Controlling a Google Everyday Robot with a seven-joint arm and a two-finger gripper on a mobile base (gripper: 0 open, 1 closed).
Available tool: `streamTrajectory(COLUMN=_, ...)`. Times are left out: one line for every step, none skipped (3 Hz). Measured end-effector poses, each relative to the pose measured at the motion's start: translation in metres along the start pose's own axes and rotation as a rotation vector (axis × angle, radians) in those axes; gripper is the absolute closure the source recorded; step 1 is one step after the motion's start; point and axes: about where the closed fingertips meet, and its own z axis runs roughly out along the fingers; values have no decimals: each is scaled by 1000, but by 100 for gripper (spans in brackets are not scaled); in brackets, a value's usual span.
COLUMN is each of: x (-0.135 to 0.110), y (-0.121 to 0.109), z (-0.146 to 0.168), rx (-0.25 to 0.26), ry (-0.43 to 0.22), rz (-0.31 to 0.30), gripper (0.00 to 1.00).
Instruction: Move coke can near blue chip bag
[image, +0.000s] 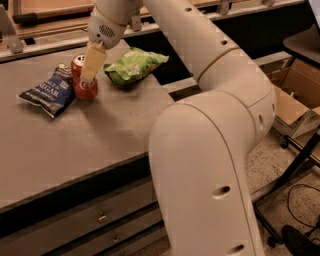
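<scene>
Your gripper (85, 79) was found at the far part of the table (105, 135), reaching down from the wrist above. It was pinching the coke can (85, 93). One pale finger (92, 62) lay down the can's near face; the opposite finger was hidden behind the can.

The can stood upright or very nearly so, silver top showing. Whether its base sat on the table or hung just clear could not be determined.

The blue chip bag (47, 92) lay flat directly to the camera-left of the can. Its long axis ran from the far end beside the can down toward the near left. The bag's far corner was just beside the can's side; contact could not be confirmed either way.

The light green chip bag (134, 65) lay on the can's other side, near but apart.

Assessment: the can was already close against the target bag, so you needed little or no further travel leftward. The remaining work appeared to be setting down and letting go. Pushing further left risked shoving the bag.
</scene>
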Motion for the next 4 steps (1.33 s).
streamTrajectory(x=-2, y=1, z=2, rx=-5, ry=25, rz=1, gripper=100)
streamTrajectory(x=-3, y=2, z=4, rx=-10, ry=39, rz=4, gripper=100)
streamTrajectory(x=-6, y=3, z=9, rx=-18, ry=63, rz=2, gripper=84)
streamTrajectory(x=-9, y=-1, z=13, rx=-8, ry=53, rz=2, gripper=61)
